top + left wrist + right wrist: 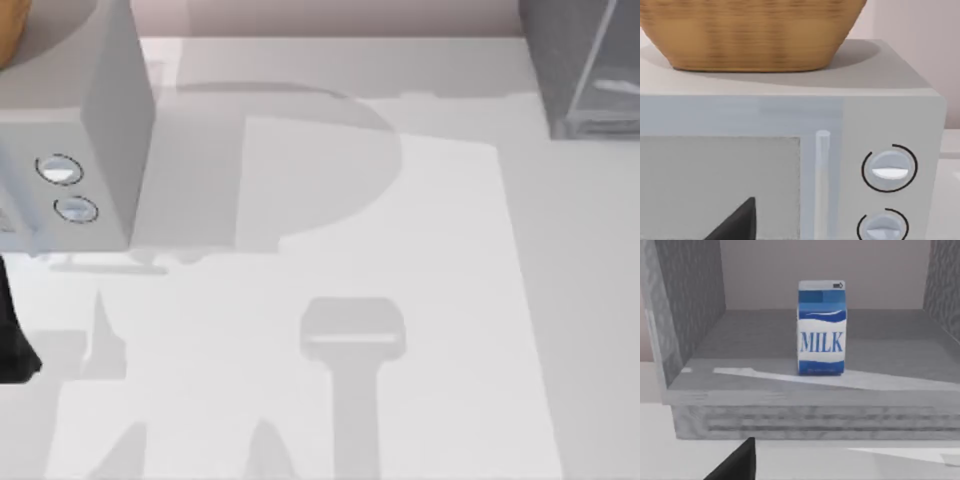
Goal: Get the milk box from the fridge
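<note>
blue-faced milk box [821,327] is seen upright inside the open fridge [695,315]; right pincer state cannot be told; a straight, level approach is advised.

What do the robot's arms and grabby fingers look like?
Very little of them shows. In the top view a plain black arm part sits at the table's left edge. In each wrist view one matte black, wedge-shaped fingertip pokes in: the left gripper's finger and the right gripper's finger. No cables, markings or other colours can be seen.
</note>
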